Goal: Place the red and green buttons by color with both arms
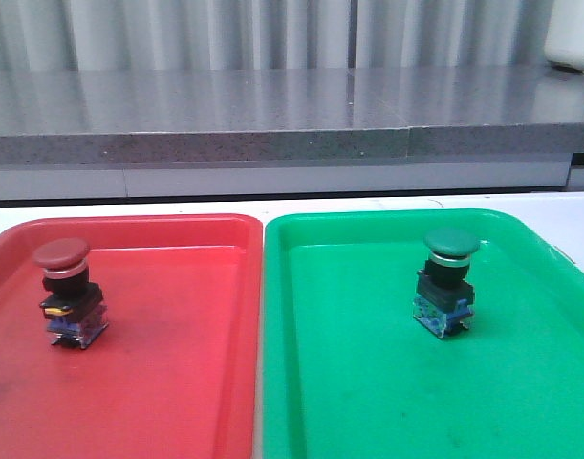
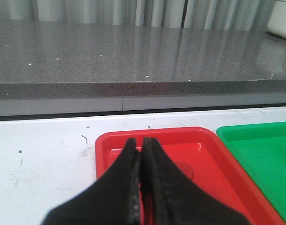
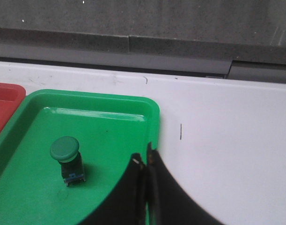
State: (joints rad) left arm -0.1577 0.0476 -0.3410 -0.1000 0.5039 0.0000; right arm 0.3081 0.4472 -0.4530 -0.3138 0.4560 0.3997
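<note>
Red button [image 1: 66,293] standing upright near red tray's [image 1: 177,402] left edge; green button [image 1: 446,283] standing inside green tray [image 1: 368,402]. Left gripper [image 2: 142,151] and right gripper [image 3: 145,161] both pinched together, holding nothing.

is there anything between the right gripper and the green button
Nothing visible does. In the right wrist view the green button stands upright on bare floor of the green tray, and only open tray floor lies between it and the shut right gripper.
</note>
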